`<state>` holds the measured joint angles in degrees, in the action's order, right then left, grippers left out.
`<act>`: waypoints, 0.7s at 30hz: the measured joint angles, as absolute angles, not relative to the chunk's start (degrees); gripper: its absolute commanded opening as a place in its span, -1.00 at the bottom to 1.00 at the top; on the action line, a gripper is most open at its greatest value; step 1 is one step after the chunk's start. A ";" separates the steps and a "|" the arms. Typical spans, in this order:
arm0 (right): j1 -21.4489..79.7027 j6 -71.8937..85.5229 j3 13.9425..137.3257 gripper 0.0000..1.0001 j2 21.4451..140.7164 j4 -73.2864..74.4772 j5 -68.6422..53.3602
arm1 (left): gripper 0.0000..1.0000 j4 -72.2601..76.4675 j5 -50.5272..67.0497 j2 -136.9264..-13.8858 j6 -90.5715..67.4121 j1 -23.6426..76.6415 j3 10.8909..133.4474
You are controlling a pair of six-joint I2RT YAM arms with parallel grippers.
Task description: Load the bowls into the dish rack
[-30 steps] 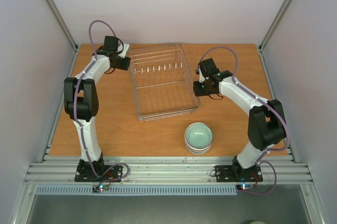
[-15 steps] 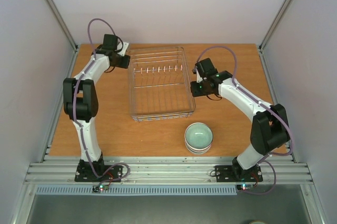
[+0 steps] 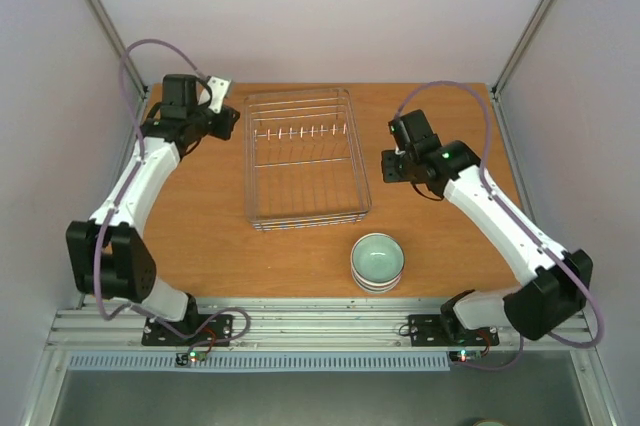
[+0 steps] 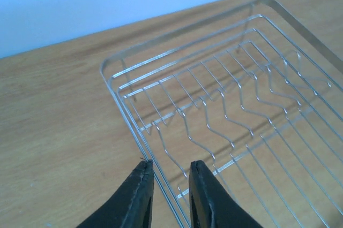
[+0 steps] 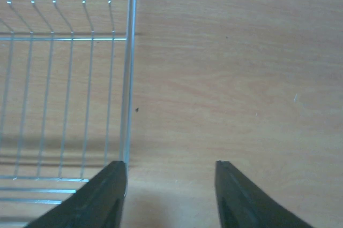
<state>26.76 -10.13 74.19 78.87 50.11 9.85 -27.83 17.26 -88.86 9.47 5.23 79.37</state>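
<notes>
The wire dish rack [image 3: 305, 161] stands empty in the middle of the table. A stack of bowls [image 3: 377, 258], with a pale blue-green one on top, sits in front of the rack's near right corner. My left gripper [image 3: 230, 121] is open and empty at the rack's far left side. In the left wrist view the rack's [image 4: 185, 31] left rim wire runs under the narrow gap of the gripper [image 4: 170, 166]. My right gripper [image 3: 386, 168] is open wide and empty just right of the rack. In the right wrist view the rack's rim [image 5: 130, 67] lies by the left finger of that gripper [image 5: 170, 165].
The wooden table [image 3: 200, 226] ends at grey walls on the left, right and back. A metal rail [image 3: 320, 326] with both arm bases runs along the near edge.
The rack swung from a tilted pose to square and shifted slightly left. Both arms have since drawn back from it, the left one outward to the left. The bowls have not moved.
</notes>
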 measured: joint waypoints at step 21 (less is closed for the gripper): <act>40.56 8.49 61.21 -0.29 62.83 71.50 6.74 | 0.28 -34.24 37.74 -77.06 12.21 5.21 69.10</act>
